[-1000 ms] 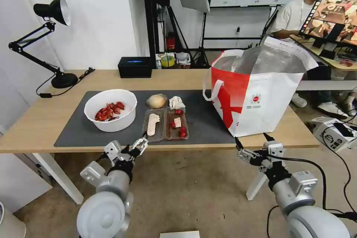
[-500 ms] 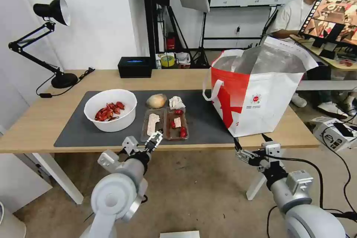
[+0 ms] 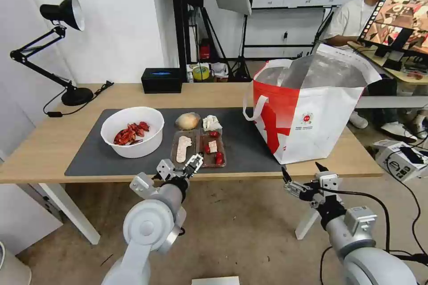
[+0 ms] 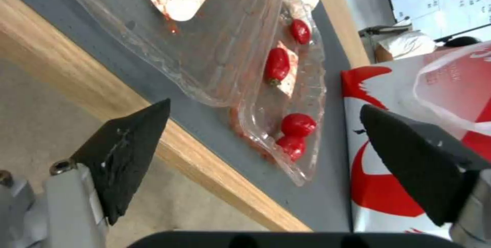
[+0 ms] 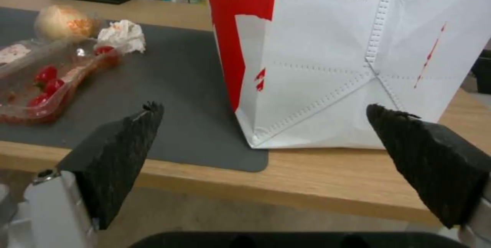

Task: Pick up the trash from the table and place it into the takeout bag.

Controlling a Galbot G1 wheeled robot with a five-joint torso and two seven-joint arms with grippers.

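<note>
The left end effector (image 3: 192, 163) was released, jaws spread wide, positioned at the near edge of the tabletop (image 3: 40, 147) just in front of the clear two-compartment tray (image 3: 198, 148). The tray lay on the dark grey mat (image 3: 89, 151) and contained red scraps (image 4: 277, 65). The white bowl of red shells (image 3: 132, 131) sat to the robot's left of the tray; the tan bun (image 3: 187, 120) and crumpled napkin (image 3: 211, 122) lay just behind the tray. The takeout bag (image 3: 307, 107) stood upright at the mat's right end. The right end effector (image 3: 301, 173) was released, jaws apart, just off the tabletop edge and above its height, in front of the bag.
</note>
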